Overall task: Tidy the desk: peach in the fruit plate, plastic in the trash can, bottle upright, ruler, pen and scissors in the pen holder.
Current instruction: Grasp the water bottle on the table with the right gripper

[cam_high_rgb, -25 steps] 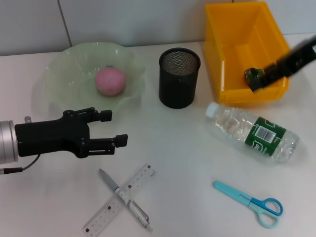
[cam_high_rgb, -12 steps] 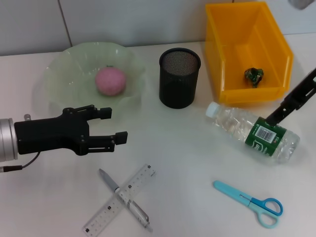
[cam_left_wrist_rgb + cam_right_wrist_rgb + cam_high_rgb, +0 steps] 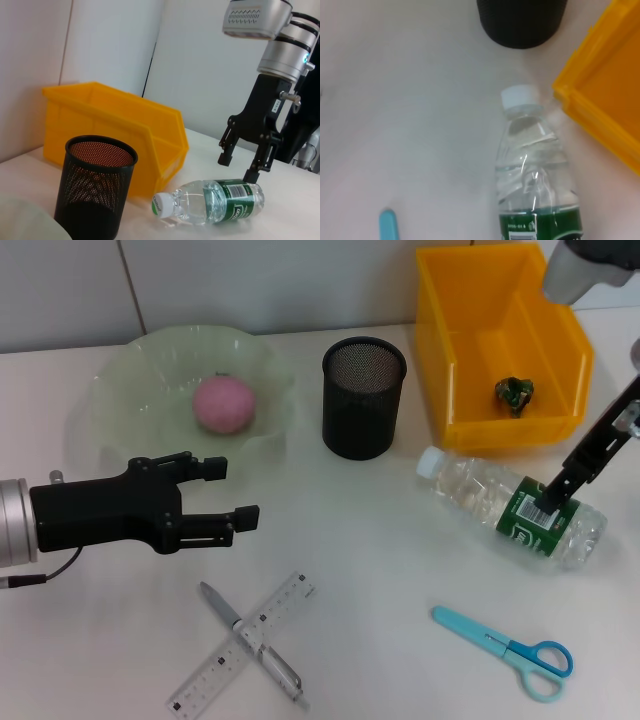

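Left hand (image 3: 232, 496), black, fingers spread and empty, hovers over the white table (image 3: 380, 570) at 9 o'clock. Pink peach (image 3: 223, 405) sits in the pale green fruit plate (image 3: 130, 375) at 11 o'clock. Right hand (image 3: 240, 167), fingers apart, hangs just above the clear plastic bottle (image 3: 510, 507) lying sideways at 3 o'clock.

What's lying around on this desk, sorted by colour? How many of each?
Yellow: 1, trash can
Black: 1, pen holder
Pink: 1, peach
Pale green: 1, fruit plate
Dark green: 1, plastic
Blue: 1, scissors
Clear: 2, bottle, ruler
Silver: 1, pen
Total: 9
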You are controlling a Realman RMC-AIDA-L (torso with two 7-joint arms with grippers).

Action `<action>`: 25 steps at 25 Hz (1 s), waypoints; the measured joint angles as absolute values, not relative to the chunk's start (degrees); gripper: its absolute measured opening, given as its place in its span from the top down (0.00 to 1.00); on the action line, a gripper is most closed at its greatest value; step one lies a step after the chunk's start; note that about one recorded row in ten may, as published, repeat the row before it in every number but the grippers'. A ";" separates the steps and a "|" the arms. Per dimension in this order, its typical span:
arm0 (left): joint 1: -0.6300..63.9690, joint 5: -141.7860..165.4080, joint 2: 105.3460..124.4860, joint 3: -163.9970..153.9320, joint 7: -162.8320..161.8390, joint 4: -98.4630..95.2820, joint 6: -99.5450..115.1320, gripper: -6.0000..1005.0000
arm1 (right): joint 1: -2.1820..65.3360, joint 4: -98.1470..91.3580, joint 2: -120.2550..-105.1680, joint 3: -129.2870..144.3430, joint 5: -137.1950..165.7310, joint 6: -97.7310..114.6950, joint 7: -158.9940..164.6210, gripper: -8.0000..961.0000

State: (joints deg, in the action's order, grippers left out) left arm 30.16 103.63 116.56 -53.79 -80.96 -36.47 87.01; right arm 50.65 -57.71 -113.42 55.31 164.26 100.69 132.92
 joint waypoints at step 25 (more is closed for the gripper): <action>29.92 103.62 116.49 -51.49 -81.04 -36.47 88.44 0.13 | 33.91 -67.02 -114.67 42.44 123.12 84.83 113.06 0.21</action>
